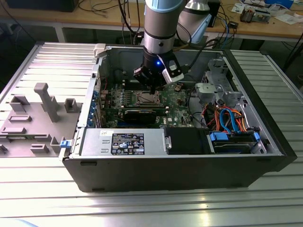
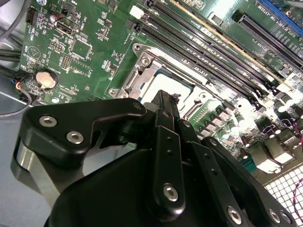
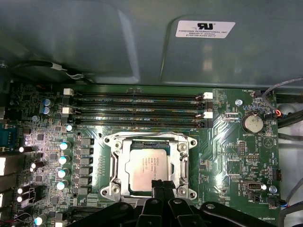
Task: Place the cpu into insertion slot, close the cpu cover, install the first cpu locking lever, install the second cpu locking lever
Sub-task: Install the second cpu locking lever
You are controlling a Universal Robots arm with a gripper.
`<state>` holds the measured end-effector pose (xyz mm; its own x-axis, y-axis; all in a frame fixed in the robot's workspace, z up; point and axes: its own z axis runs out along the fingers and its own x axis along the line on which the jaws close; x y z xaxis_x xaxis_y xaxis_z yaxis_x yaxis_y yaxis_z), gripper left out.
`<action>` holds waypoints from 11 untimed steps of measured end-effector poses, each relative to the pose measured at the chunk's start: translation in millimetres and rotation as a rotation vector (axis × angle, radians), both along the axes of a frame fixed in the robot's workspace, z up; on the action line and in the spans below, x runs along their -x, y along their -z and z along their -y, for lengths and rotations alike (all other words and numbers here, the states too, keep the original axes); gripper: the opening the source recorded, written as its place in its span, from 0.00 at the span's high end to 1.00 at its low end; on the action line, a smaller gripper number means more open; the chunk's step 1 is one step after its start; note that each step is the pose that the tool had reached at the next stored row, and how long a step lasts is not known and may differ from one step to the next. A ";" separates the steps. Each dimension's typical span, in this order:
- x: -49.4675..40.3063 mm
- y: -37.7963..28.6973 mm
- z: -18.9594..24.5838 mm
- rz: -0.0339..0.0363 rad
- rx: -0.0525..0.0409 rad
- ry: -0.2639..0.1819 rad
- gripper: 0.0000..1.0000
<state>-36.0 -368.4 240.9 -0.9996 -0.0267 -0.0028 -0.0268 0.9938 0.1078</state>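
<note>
The cpu (image 3: 147, 165) lies flat in its socket on the green motherboard (image 3: 227, 156), silvery top up. The cpu cover (image 3: 116, 161), a silvery frame with a square window, lies down around the chip. My gripper (image 3: 162, 183) is shut with nothing between its black fingers, and its tips hang just over one edge of the socket frame. The second wrist view shows the same: the gripper (image 2: 165, 97) above the cpu (image 2: 173, 82) and the cover (image 2: 137, 75). In the exterior view the gripper (image 1: 152, 87) reaches down into the open computer case over the socket (image 1: 144, 98).
Memory slots (image 3: 137, 111) run beside the socket, with a coin battery (image 3: 252, 124) nearby. The case wall (image 3: 94, 38) rises behind the board. A power supply (image 1: 123, 142), a drive bay and coloured cables (image 1: 232, 118) fill the case. Grey fixtures (image 1: 45, 101) stand on the table.
</note>
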 end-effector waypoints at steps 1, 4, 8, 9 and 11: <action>0.0 0.0 0.0 0.0000 0.0000 0.000 0.89; 0.1 0.0 0.0 0.0000 0.0000 0.000 0.89; 0.1 0.1 3.3 0.0000 0.0000 0.000 0.89; 0.1 0.2 4.7 -0.0001 0.0000 0.000 0.89; 0.3 0.2 6.7 0.0000 0.0000 0.000 0.89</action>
<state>-36.4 -375.1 240.7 -0.9996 -0.0268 -0.0028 -0.0269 0.9938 0.1077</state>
